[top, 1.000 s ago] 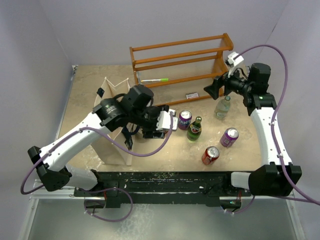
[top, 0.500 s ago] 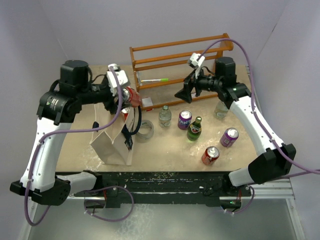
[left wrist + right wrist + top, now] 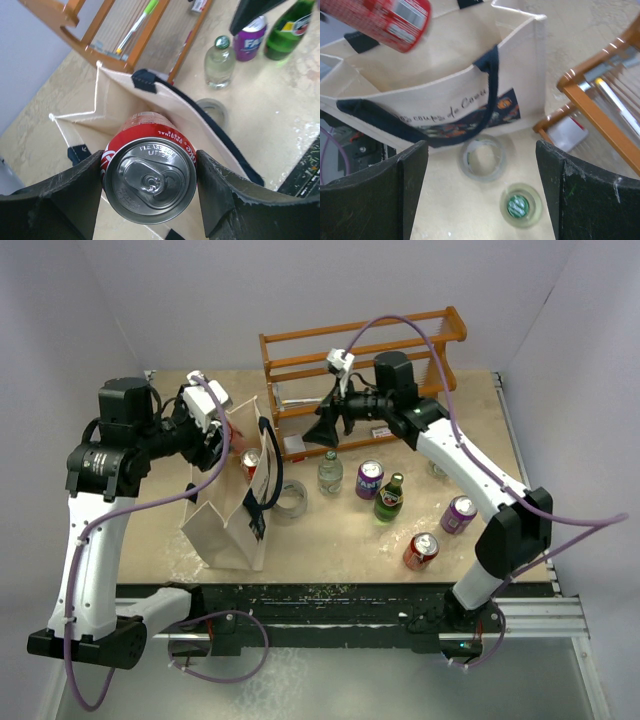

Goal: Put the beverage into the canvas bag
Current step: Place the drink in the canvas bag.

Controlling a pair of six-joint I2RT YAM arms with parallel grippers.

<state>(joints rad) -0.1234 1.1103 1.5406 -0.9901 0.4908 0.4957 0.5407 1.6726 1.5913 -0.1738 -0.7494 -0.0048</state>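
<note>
A red cola can [image 3: 149, 179], the beverage, hangs tilted well over between the fingers of my left gripper [image 3: 150, 185], which is shut on its sides. It is held over the open mouth of the cream canvas bag [image 3: 176, 111] with navy handles. From above, the can [image 3: 250, 464] and left gripper [image 3: 238, 452] sit over the bag [image 3: 222, 520] at its back left part. My right gripper [image 3: 324, 427] hovers open and empty by the rack. Through its wrist camera, the right gripper [image 3: 482, 192] frames a tape roll and a bottle cap, with the bag [image 3: 445, 75] and can [image 3: 395, 21] beyond.
An orange-brown wooden rack [image 3: 360, 358] stands at the back. On the table right of the bag are a tape roll [image 3: 290, 501], a clear bottle [image 3: 330, 472], a purple can [image 3: 370, 479], a green bottle [image 3: 390, 498], another purple can [image 3: 459, 513] and a red can [image 3: 421, 550].
My left arm carried the red can from beside the bag slightly up and over its mouth. The right arm swung left from the back right corner to the rack's front, its jaws narrowing slightly.
</note>
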